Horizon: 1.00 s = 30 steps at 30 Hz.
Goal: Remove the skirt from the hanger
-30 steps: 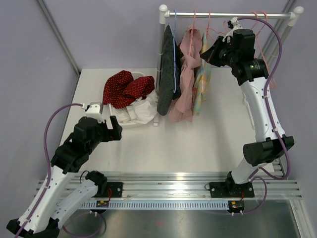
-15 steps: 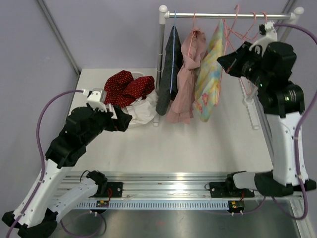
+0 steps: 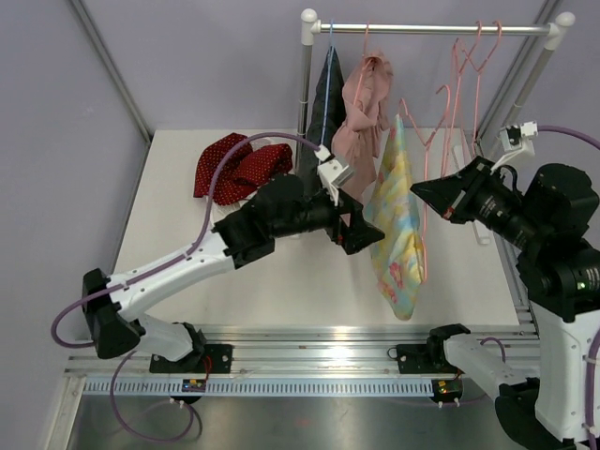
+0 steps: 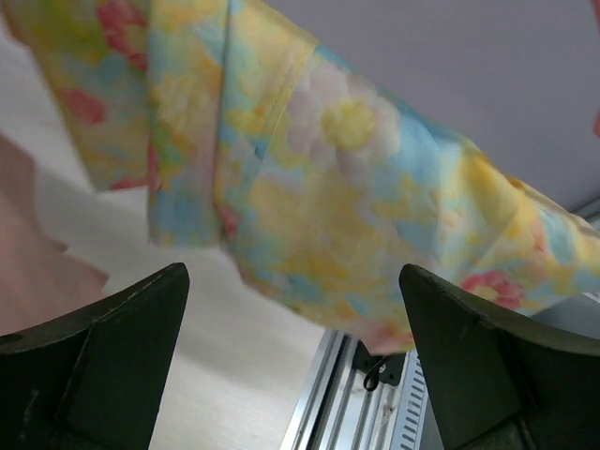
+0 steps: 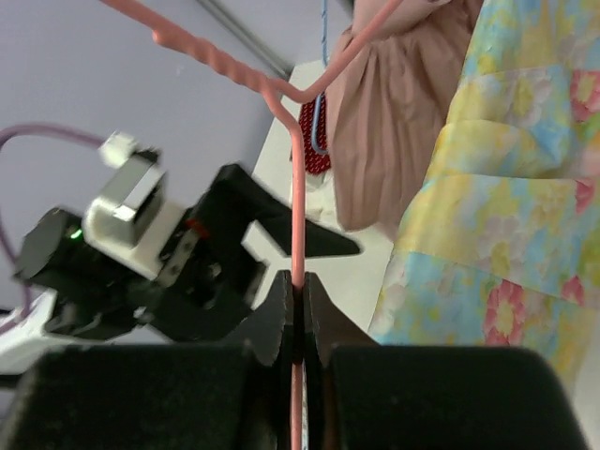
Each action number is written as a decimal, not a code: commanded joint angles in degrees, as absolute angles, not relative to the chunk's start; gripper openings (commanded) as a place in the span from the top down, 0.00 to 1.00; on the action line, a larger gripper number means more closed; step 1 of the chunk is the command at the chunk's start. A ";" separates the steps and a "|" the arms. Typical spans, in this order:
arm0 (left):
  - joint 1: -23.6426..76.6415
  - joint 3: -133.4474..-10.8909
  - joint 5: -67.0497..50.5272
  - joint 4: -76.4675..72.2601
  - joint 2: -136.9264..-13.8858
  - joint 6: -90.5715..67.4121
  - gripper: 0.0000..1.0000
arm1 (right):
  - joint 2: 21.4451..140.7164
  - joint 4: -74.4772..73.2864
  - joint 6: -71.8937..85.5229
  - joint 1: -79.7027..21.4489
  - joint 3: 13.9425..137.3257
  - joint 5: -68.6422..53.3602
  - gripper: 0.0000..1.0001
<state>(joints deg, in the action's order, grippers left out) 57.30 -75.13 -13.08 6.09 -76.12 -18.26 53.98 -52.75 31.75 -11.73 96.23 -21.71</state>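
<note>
The skirt (image 3: pixel 398 220) is yellow and blue with a flower print and hangs from a pink wire hanger (image 3: pixel 424 141), off the rail and above the table's front right. My right gripper (image 3: pixel 419 193) is shut on the hanger's wire, as the right wrist view shows (image 5: pixel 297 281), with the hanger (image 5: pixel 294 187) above it and the skirt (image 5: pixel 511 187) at its right. My left gripper (image 3: pixel 371 234) is open right beside the skirt's left edge. In the left wrist view it (image 4: pixel 292 272) is open with the skirt (image 4: pixel 328 159) just beyond its jaws, not touching.
The clothes rail (image 3: pixel 431 28) at the back carries a dark garment (image 3: pixel 323 103), a pink garment (image 3: pixel 361 112) and empty pink hangers (image 3: pixel 469 70). A red polka-dot cloth (image 3: pixel 239 164) lies at the back left. The rail's post (image 3: pixel 305 84) stands behind my left arm.
My right gripper has drawn the hanger and skirt off the rail, up a little and toward the front. My left arm has swung right across the table up to the skirt.
</note>
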 commanded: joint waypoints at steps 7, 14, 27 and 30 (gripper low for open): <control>59.33 -81.12 -24.17 -10.55 -81.82 -17.05 0.01 | 46.59 -53.09 37.96 -11.78 99.94 -32.60 1.00; 59.33 -81.57 -26.28 -13.43 -83.23 -19.50 1.00 | 45.35 -51.15 40.08 -11.87 98.26 -34.01 1.00; 57.84 -74.28 7.71 10.27 -64.09 -10.90 1.00 | 43.86 -57.21 35.60 -11.78 98.26 -24.97 1.00; 53.45 -71.28 8.61 14.58 -55.22 -9.58 1.00 | 43.33 -58.09 34.89 -11.78 96.86 -24.08 1.00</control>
